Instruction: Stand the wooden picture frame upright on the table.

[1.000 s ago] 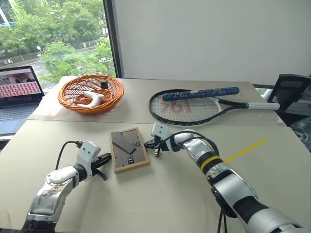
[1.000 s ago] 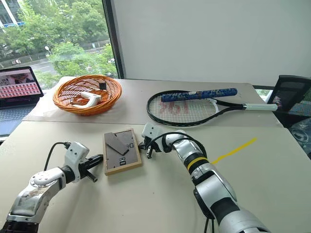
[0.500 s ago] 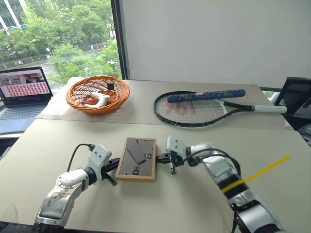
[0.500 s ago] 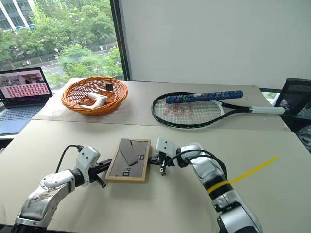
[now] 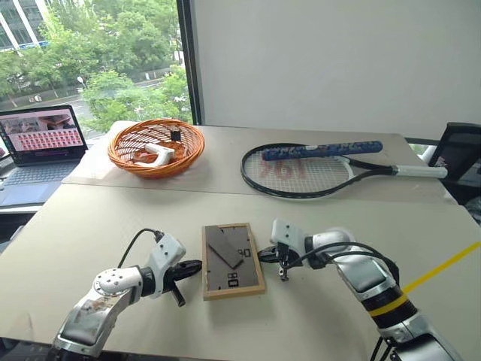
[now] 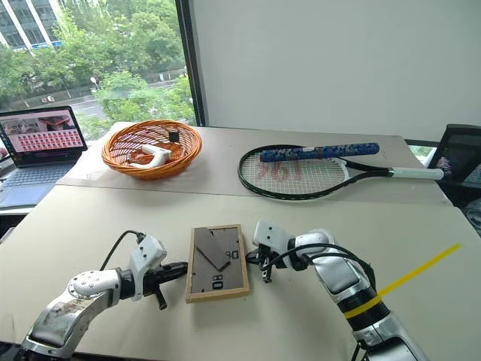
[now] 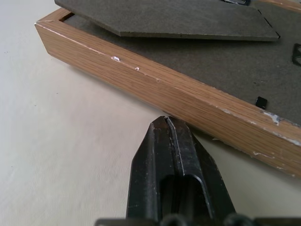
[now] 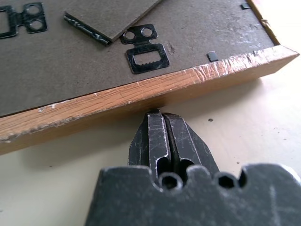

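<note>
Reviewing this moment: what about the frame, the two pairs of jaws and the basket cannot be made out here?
- Wooden picture frame: face down on the table, so its picture is hidden in both eye views.
- Left gripper and right gripper: shut jaws at the frame's edges; the wrist views do not settle whether they press on it.
- Basket: the small dark item inside is too small to identify.

Red mark on tennis racket [image 5: 301,169] strings, unreadable; no other text legible
</note>
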Controlling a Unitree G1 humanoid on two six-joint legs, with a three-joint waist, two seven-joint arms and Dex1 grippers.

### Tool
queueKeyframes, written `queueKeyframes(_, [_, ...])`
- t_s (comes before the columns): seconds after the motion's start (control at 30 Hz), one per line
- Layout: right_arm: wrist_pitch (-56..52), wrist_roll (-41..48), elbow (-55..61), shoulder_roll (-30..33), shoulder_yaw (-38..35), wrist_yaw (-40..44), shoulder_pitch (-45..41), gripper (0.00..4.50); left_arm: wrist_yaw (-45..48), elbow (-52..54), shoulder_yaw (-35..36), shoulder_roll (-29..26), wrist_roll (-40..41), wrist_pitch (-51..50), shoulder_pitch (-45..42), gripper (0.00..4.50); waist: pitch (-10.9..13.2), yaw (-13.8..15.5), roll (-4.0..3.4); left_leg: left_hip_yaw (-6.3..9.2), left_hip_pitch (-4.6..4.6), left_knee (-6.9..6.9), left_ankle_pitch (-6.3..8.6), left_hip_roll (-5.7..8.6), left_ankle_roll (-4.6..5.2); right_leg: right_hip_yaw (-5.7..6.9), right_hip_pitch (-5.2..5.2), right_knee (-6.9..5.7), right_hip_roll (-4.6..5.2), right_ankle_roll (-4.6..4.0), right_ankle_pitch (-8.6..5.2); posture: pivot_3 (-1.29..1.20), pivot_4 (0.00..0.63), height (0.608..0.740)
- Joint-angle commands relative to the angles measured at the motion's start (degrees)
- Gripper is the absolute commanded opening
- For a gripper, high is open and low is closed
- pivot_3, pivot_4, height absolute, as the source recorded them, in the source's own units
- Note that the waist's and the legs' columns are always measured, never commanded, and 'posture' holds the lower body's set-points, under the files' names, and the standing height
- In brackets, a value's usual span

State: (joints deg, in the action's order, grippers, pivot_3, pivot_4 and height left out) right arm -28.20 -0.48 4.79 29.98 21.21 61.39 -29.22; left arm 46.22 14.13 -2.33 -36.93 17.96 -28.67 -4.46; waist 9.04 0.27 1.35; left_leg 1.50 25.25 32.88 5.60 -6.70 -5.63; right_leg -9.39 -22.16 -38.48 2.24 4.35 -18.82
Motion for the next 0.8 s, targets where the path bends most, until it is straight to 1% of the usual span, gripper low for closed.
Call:
queueKeyframes(0.03, [-2.9, -0.2, 2.9, 1.1, 3.1, 1.3, 1.0, 0.04, -0.7, -5.1, -0.2, -1.6, -3.1, 0.9, -0.1, 0.0, 0.0, -0.2, 0.01, 0.0, -0.01, 0.0, 0.0, 0.0, 0.0, 0.0, 0.0, 0.0, 0.0, 0.0, 0.0, 0.0, 0.15, 0.724])
queueKeyframes(0.2, [-4.8, 0.4, 4.1, 0.8, 3.6, 0.5, 1.1, 0.04, -0.8, -5.8, -0.2, -1.8, -2.8, 1.7, -0.1, 0.0, 0.0, -0.8, 0.03, 0.01, -0.02, 0.0, 0.0, 0.0, 0.0, 0.0, 0.0, -0.01, 0.0, 0.0, 0.0, 0.0, 0.15, 0.724])
queueKeyframes(0.33, [-3.6, -0.7, 2.5, 2.2, 3.2, -0.1, 1.1, 0.04, -0.9, -5.6, 0.2, -2.2, -2.9, 1.8, 0.7, 0.0, 0.0, -1.0, 0.03, 0.02, -0.02, 0.0, 0.0, 0.0, 0.0, 0.0, 0.01, -0.01, 0.0, 0.01, 0.0, 0.0, 0.15, 0.724])
queueKeyframes(0.43, [-2.7, -0.1, 1.1, 4.2, 0.7, 0.1, 0.9, 0.04, -1.6, -6.9, 3.2, -3.6, -2.7, 2.0, 1.4, 0.0, -0.1, -1.0, 0.04, 0.01, -0.02, 0.0, 0.0, 0.0, 0.0, 0.0, 0.0, -0.01, 0.0, 0.01, 0.0, 0.0, 0.15, 0.724])
queueKeyframes(0.5, [-2.0, 1.2, 0.3, 5.8, -1.9, 0.3, 0.7, 0.04, -3.3, -7.9, 7.0, -3.6, -1.3, 1.1, 1.1, 0.0, -0.1, -1.1, 0.05, 0.01, -0.02, -0.01, 0.0, 0.0, 0.0, 0.0, -0.01, -0.01, 0.0, 0.0, 0.0, 0.0, 0.15, 0.724])
queueKeyframes(0.57, [0.6, 3.2, -0.6, 8.1, -5.0, 1.2, 0.8, 0.04, -5.0, -7.9, 13.3, -2.1, 3.7, -1.5, 0.0, 0.0, 0.0, -1.1, 0.06, 0.01, -0.02, -0.01, 0.0, 0.0, 0.01, 0.0, -0.03, -0.01, 0.0, 0.0, 0.0, 0.0, 0.15, 0.724])
queueKeyframes(0.67, [4.0, 6.1, -1.4, 10.8, -9.1, 2.9, 0.9, 0.04, -6.9, -6.0, 20.2, -1.3, 10.0, -7.4, -1.7, 0.0, 0.1, -1.2, 0.32, 0.01, 0.04, -0.03, -0.01, 0.0, 0.01, 0.0, -0.09, -0.01, 0.0, 0.02, -0.01, 0.0, 0.15, 0.724])
queueKeyframes(0.7, [5.4, 6.7, -1.5, 11.5, -9.9, 3.5, 1.0, 0.04, -7.1, -5.0, 21.5, -1.6, 11.9, -10.4, -2.1, 0.0, 0.2, -1.2, 0.36, 0.01, 0.15, -0.03, 0.0, 0.0, 0.01, 0.0, -0.08, -0.01, 0.0, 0.02, -0.01, 0.0, 0.15, 0.724])
queueKeyframes(0.77, [7.5, 8.8, -0.9, 12.6, -11.7, 5.6, 1.4, 0.04, -6.1, -1.9, 24.1, -3.2, 18.3, -18.7, -2.2, 0.0, 0.2, -1.2, 0.41, 0.02, 0.37, -0.06, -0.01, 0.0, 0.01, 0.0, -0.1, -0.01, 0.0, -0.03, 0.05, 0.0, 0.15, 0.724])
queueKeyframes(0.8, [8.8, 10.2, -0.1, 12.8, -12.4, 6.9, 1.6, 0.04, -5.0, -0.4, 25.8, -4.2, 24.0, -25.1, -2.1, 0.0, 0.2, -1.2, 0.44, 0.03, 0.41, -0.12, 0.0, 0.0, 0.02, 0.0, -0.1, -0.01, 0.0, -0.1, 0.08, 0.0, 0.15, 0.724])
